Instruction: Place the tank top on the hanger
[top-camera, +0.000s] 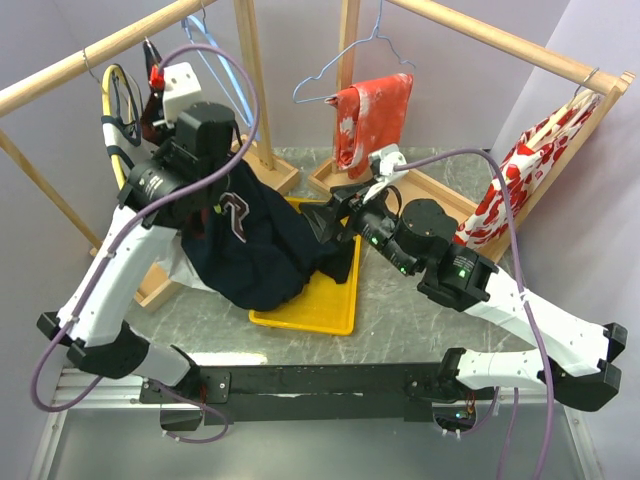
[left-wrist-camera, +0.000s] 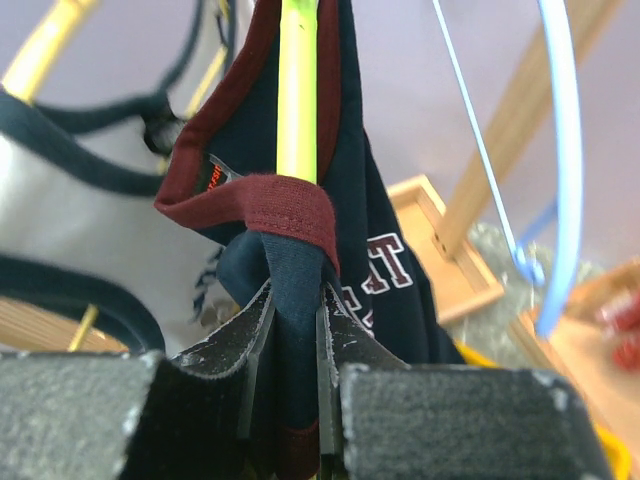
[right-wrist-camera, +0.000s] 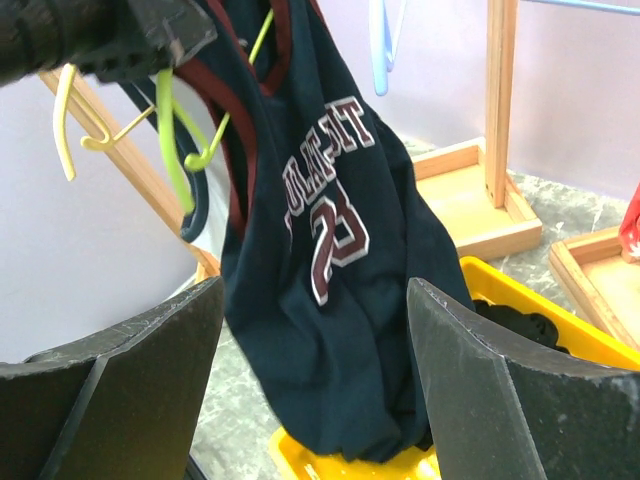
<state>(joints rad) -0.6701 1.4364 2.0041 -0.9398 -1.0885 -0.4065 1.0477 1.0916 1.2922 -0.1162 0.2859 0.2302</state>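
Observation:
The navy tank top (top-camera: 262, 245) with red trim and a white-edged number hangs from my left gripper (top-camera: 207, 190) and droops into the yellow tray. In the left wrist view the left gripper (left-wrist-camera: 295, 292) is shut on a fold of navy fabric (left-wrist-camera: 290, 270) just under the red-trimmed strap. The lime-green hanger (left-wrist-camera: 297, 90) runs down through that strap. The right wrist view shows the hanger (right-wrist-camera: 172, 140) inside the armhole and the tank top (right-wrist-camera: 335, 300) hanging ahead. My right gripper (top-camera: 322, 215) is open and empty, close to the garment's right side; its jaws (right-wrist-camera: 315, 300) stand wide apart.
A yellow tray (top-camera: 325, 305) holds a black garment (right-wrist-camera: 520, 322). Wooden rack rails and posts (top-camera: 250, 60) surround the table. A light blue hanger (left-wrist-camera: 560, 150), a yellow hanger (top-camera: 108, 110), a white tank top (left-wrist-camera: 60, 215) and red patterned cloths (top-camera: 375, 115) hang there.

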